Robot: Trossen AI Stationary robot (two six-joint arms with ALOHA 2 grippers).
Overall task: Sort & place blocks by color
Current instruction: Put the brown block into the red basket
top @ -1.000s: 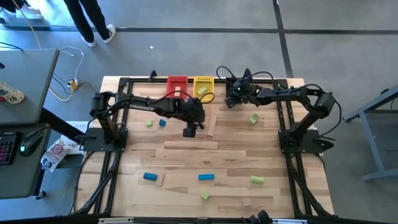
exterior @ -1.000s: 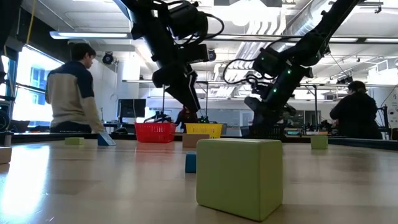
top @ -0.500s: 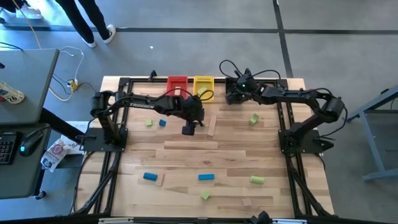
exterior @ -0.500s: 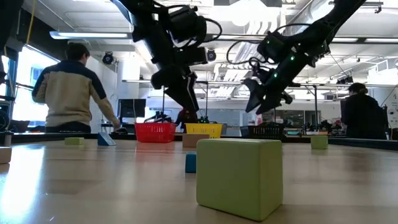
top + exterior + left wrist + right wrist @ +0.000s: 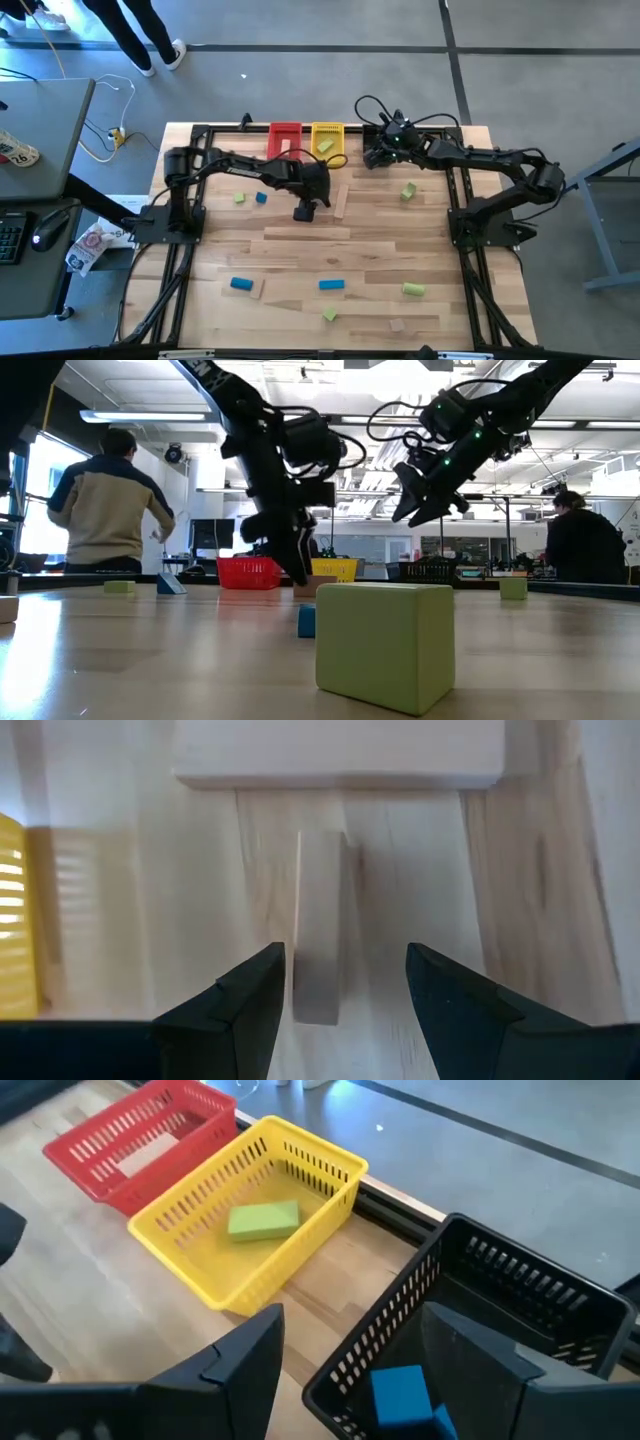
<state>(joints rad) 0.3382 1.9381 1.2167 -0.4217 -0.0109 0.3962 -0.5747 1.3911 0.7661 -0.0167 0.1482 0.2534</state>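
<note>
Straddling a pale wooden bar block, open left gripper, slatted yellow bin

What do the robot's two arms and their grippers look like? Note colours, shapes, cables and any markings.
Both arms are black jointed tubes on black bases. The left arm bears white lettering; loose black cables loop over the right arm. Green lights show on it. Each gripper has two dark, wedge-shaped fingers.

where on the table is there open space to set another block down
The broad strip of table between the left gripper and the near row with the blue bar is bare. It is crowded by the yellow bin.
</note>
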